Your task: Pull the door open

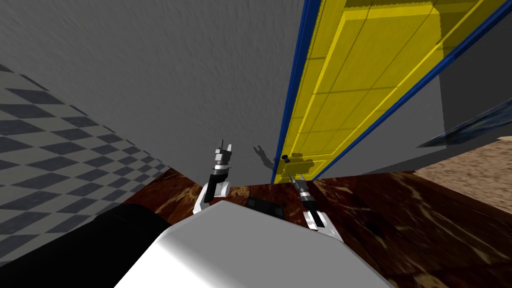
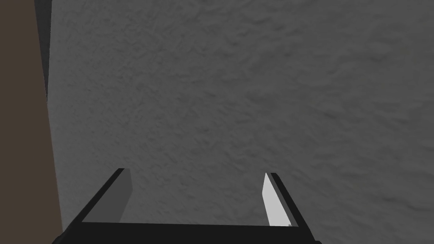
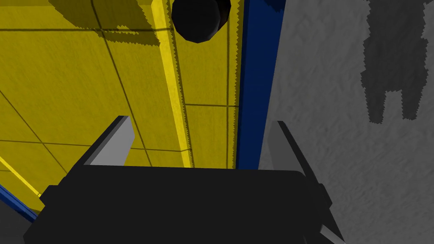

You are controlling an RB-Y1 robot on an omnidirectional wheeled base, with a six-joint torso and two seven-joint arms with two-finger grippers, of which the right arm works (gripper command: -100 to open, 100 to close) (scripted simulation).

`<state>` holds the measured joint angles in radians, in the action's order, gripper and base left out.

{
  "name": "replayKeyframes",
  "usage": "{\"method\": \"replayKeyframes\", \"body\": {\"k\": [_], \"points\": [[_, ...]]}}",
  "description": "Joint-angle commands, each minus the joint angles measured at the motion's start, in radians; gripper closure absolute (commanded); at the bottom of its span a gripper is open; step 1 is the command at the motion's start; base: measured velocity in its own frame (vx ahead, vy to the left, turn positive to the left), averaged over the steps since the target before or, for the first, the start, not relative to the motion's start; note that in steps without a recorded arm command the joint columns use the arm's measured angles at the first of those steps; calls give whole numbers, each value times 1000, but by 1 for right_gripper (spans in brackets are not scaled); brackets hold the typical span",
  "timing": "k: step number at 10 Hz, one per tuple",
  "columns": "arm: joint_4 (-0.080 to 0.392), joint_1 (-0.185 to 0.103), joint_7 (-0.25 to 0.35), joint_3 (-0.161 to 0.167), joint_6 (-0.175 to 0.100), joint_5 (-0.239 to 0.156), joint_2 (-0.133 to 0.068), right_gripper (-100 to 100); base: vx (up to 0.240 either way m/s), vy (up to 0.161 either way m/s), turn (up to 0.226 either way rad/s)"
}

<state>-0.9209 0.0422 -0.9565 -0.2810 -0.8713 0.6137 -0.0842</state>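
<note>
Item one, nearest: your right gripper (image 3: 201, 127), fingers apart and holding nothing, low in front of the chest in the head view (image 1: 291, 176). It is set wide, by my reading, so that the black knob (image 3: 201, 19) can pass between the blades; the knob lies beyond the fingertips, roughly in line with the gap, not yet touched. Item two: your left gripper (image 1: 224, 147), also spread and empty (image 2: 195, 171), raised toward the grey wall (image 2: 254, 106) beside the doorway and apparently parked there to keep out of the working arm's way. Item three: dark wooden floor (image 1: 400, 210) running up to the threshold. Item four, the task's thing: the knob (image 1: 285, 158), low on the yellow door (image 1: 360, 85), close to the edge that meets the blue frame (image 1: 295, 90). That places it on the latch side, well apart from the hinges, where a pull would swing the panel most easily. Item five: the door itself, panelled with thin dark lines (image 3: 84, 84), appearing shut within its frame (image 3: 256, 84). Item six: the grey wall (image 3: 339, 127), bearing a gripper's shadow (image 3: 392, 63). Step in hand, as judged: approach to the knob, grasp not yet made.
</note>
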Motion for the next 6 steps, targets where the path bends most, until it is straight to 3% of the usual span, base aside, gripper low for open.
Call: {"method": "replayKeyframes", "body": {"k": [1, 3, 5, 6], "points": [[33, -13, -24, -5, -11, 20, 5, -100, 63, -101, 101], [85, -31, -58, -15, -28, 47, 12, -100, 55, -139, 124], [115, -42, -77, -20, -38, 63, 17, -100, 71, -127, 62], [109, -42, -70, -19, -33, 56, 14, -100, 33, -55, 16]]}}
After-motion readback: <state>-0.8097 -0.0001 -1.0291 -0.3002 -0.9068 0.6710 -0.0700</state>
